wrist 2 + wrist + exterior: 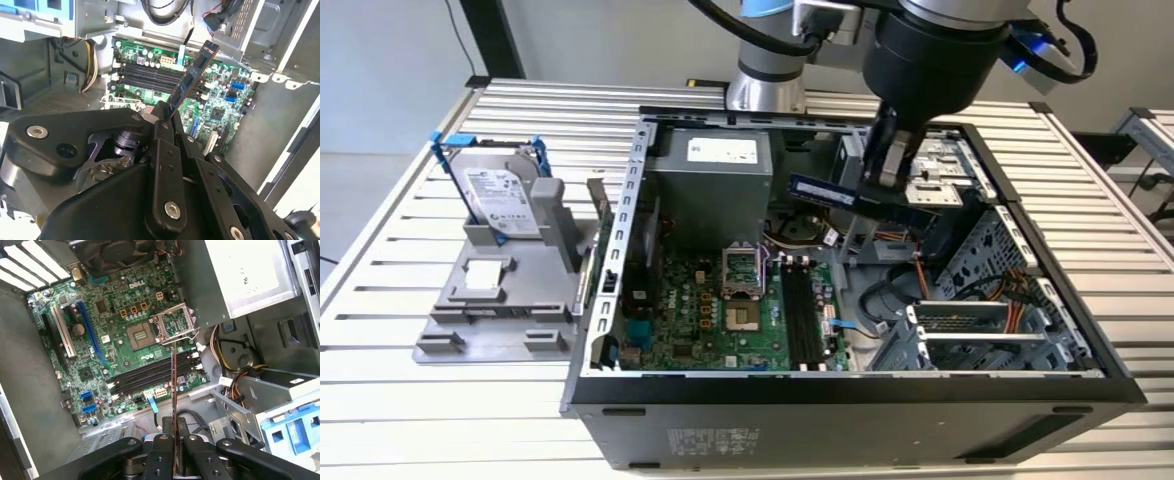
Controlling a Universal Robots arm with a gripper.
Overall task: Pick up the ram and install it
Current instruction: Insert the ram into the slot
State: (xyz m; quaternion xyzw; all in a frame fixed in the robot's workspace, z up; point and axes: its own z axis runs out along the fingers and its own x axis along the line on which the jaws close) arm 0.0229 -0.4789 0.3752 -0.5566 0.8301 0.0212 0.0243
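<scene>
Table (454,420) was ribbed bare aluminium, case (636,200) walls were dull grey sheet metal, gripper (174,442) links looked matt black, motherboard (720,320) was glossy green, ram (192,75) looked smooth

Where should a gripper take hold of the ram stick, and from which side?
Probably across its two flat faces near the upper long edge, coming from above, as the gripper holds the ram now. It is thin and flat, which suits a parallel pinch, and the lower edge is left free for the motherboard's black slots.

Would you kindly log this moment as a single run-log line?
gripper: shut on ram | ram: held in air over open computer case, not in memory slots | stage: picked up, not installed
</scene>
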